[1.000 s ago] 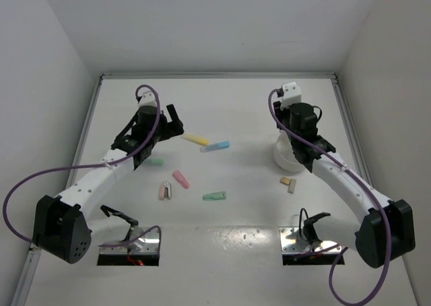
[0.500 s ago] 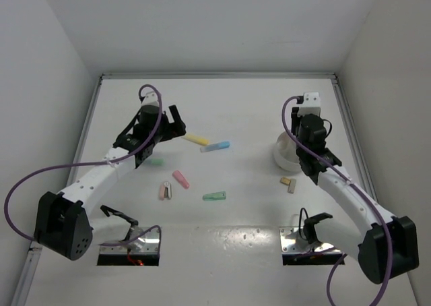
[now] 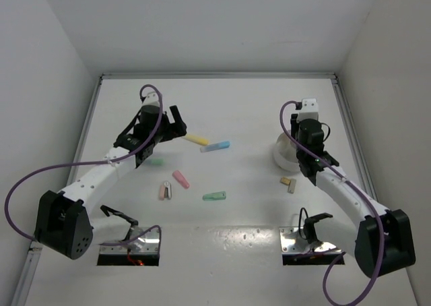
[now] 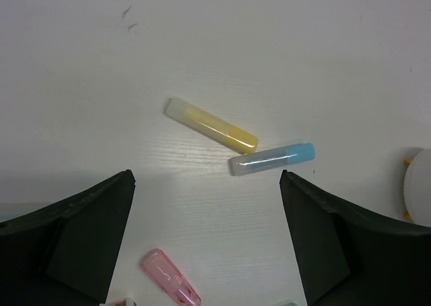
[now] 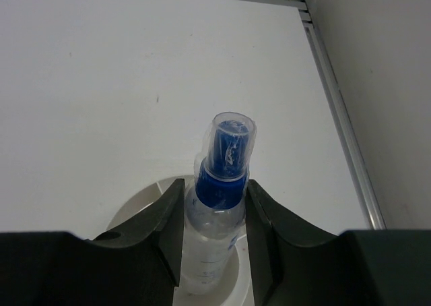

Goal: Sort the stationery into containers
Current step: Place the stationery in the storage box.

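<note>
The loose stationery lies mid-frame in the top view on the white desk [image 3: 242,104]. A yellow stick [image 3: 196,139] and a blue stick [image 3: 217,146] lie end to end, so close that contact cannot be told. A pale green piece [image 3: 155,162] lies just beside the left arm [image 3: 101,174]. Lower down are a pink stick [image 3: 180,178], a small pink-and-white piece [image 3: 165,191] and a green stick [image 3: 214,196]. A tan block [image 3: 289,182] lies lower right of the group. The white tub [image 3: 284,156] stands right of centre, just above the tan block, and the right arm [image 3: 340,188] partly covers it.

The left jaws are spread wide and hold nothing. In the left wrist view the yellow and blue sticks show on the desk in the upper gap between them.

The right jaws are clamped on a clear bottle [image 5: 215,252] just under its blue cap [image 5: 227,151]. The bottle stands upright, its lower end inside the tub's rim.

The left arm runs from the lower left corner diagonally up toward centre. The right arm rises from the lower right, its wrist bent down over the tub.
</note>
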Robot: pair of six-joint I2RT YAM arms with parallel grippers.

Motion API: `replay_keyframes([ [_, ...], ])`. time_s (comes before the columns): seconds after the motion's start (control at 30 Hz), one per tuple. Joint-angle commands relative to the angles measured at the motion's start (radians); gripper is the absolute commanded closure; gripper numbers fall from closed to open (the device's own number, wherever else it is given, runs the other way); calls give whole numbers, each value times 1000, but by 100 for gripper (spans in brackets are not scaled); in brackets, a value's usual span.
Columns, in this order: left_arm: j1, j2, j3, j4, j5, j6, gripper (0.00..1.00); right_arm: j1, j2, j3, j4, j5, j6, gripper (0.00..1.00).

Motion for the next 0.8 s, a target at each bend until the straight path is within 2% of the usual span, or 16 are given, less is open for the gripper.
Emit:
replay_keyframes([
  [0.0, -3, 2, 36, 30, 9, -13, 5, -22, 3, -13, 74, -56, 37, 100],
  [0.2, -3, 12, 36, 30, 9, -13, 5, -40, 58, -4, 28, -127, 49, 95],
  [0.3, -3, 12, 36, 30, 9, -13, 5, -51, 58, -4, 2, -167, 49, 79],
  [0.43, -3, 21, 36, 30, 9, -13, 5, -51, 49, -4, -8, -185, 49, 75],
  [0.5, -3, 31, 36, 39, 38, -13, 10, -60, 40, 5, -20, -196, 49, 68],
  [0.63, -12, 99, 36, 48, 103, 7, 54, -60, 40, 15, -43, -205, 49, 59],
  [0.67, -24, 119, 45, 48, 114, 7, 70, -60, 40, 15, -43, -205, 49, 56],
  [0.73, -36, 159, 72, 16, 124, 16, 79, -69, 40, 24, -66, -216, 49, 51],
  [0.77, -52, 176, 73, 5, 124, 26, 79, -69, 40, 34, -66, -216, 49, 49],
])
